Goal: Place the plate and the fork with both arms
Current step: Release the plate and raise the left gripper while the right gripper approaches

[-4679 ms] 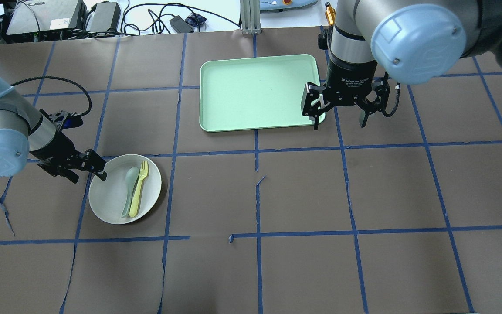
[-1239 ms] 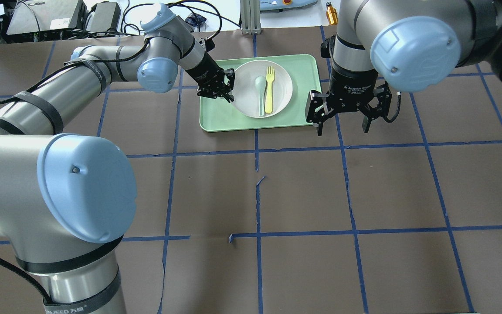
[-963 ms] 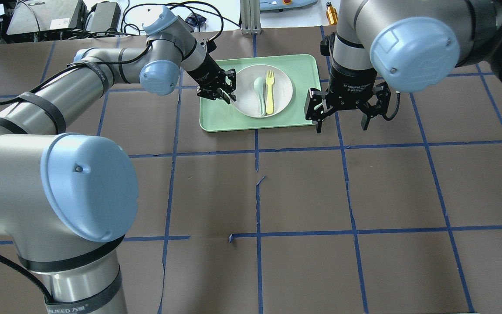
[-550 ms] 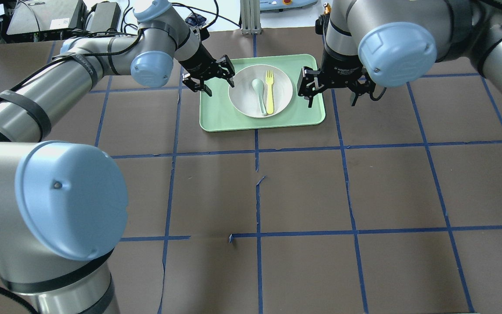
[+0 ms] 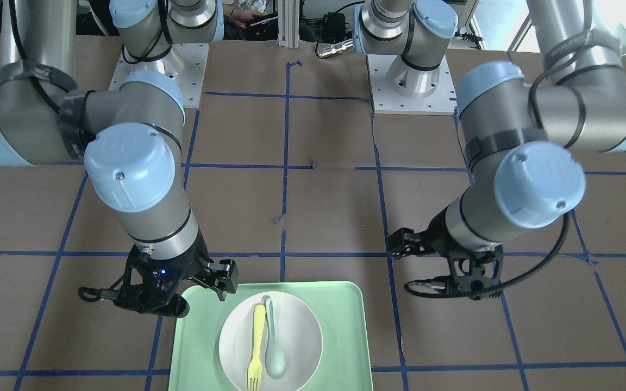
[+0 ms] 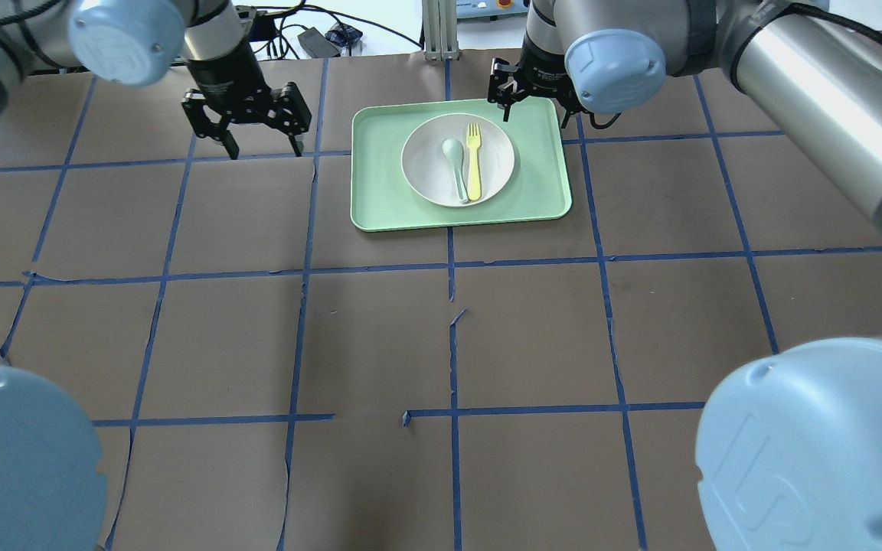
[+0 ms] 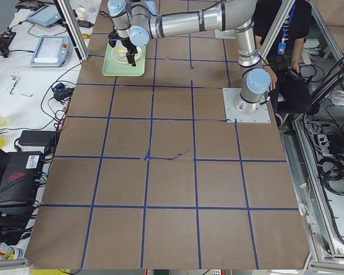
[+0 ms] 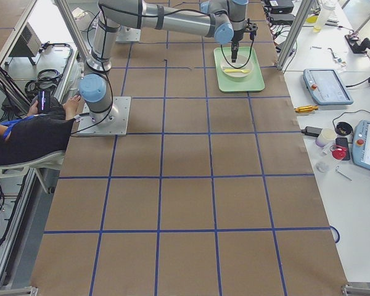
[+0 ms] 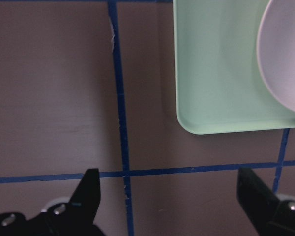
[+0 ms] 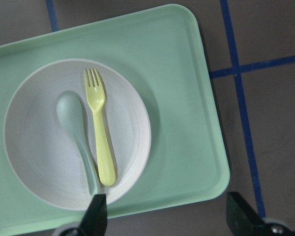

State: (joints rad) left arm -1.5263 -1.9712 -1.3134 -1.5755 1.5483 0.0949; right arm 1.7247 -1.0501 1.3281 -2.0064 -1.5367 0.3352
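While the off-white plate (image 6: 419, 170) sits in the middle of the mint-green tray (image 6: 380, 195) on the brown, blue-taped tabletop (image 6: 525, 329), both arms hang clear of it with nothing in their grasp. The pale-yellow fork (image 6: 474, 161) lies inside the plate, tines pointing away from the robot, side by side with a grey-green spoon (image 6: 455, 164) on its left in the overhead view. The left hand (image 6: 263, 141), fingers spread wide, hovers above bare tabletop to the left of the tray, apart from it. The right hand (image 10: 164, 210), likewise spread, is poised by the tray's far right corner, its wrist camera looking down on plate, fork and spoon.
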